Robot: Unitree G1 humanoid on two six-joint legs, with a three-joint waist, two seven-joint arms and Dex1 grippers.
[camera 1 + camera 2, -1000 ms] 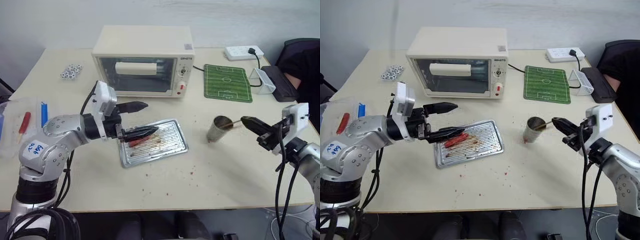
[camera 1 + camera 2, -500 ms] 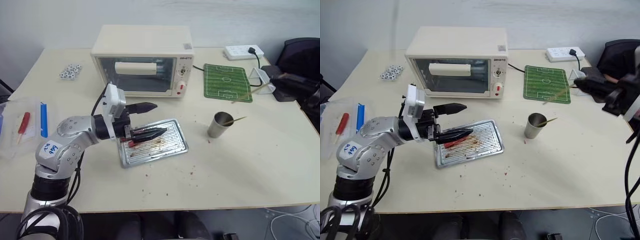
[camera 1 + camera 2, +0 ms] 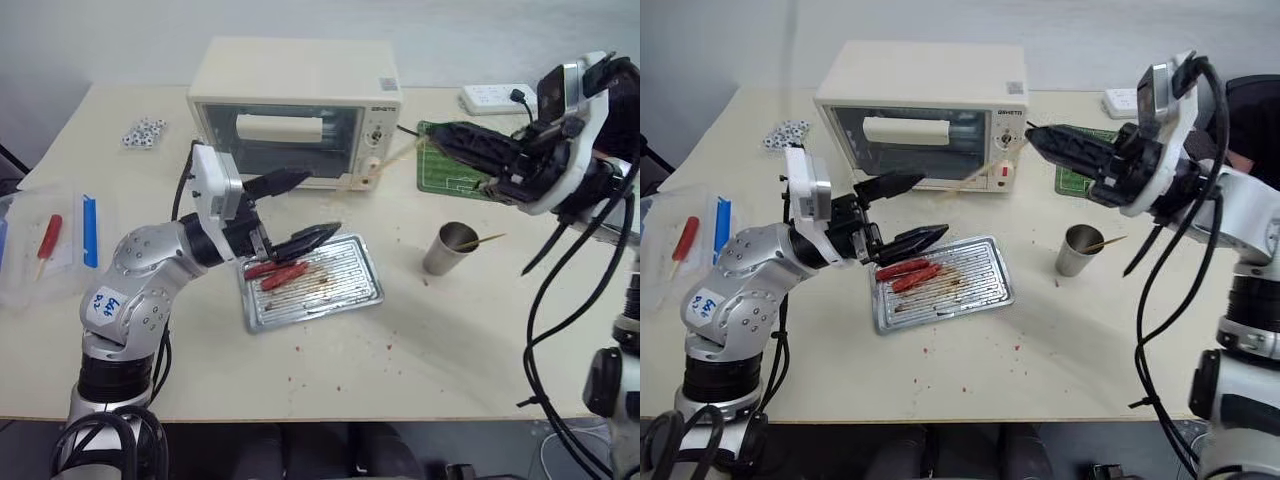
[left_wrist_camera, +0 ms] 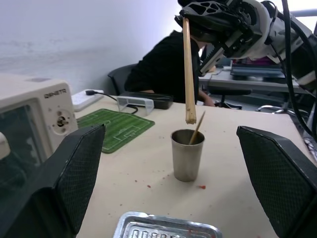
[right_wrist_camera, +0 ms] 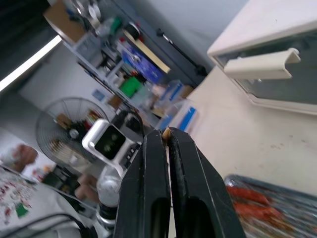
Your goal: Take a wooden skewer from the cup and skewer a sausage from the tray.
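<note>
My right gripper (image 3: 1032, 133) is shut on a wooden skewer (image 3: 980, 170), held in the air in front of the toaster oven; the stick slants down toward the tray. In the right wrist view the skewer's end (image 5: 166, 133) pokes out between the closed fingers. The metal cup (image 3: 447, 248) stands right of the tray with another skewer (image 3: 487, 240) leaning in it. Two red-brown sausages (image 3: 275, 272) lie at the left end of the tray (image 3: 352, 296). My left gripper (image 3: 320, 202) hovers open high above the tray, holding nothing.
A cream toaster oven (image 3: 295, 100) stands behind the tray. A green football mat (image 3: 455, 170) and a power strip (image 3: 490, 97) lie at the back right. A clear plastic box (image 3: 45, 245) sits at the left edge. A seated person (image 4: 168, 64) is beyond the table.
My right arm rose and swung left over the table, drawing a skewer out of the cup. The left gripper rose slightly, high above the tray, uncovering the sausages.
</note>
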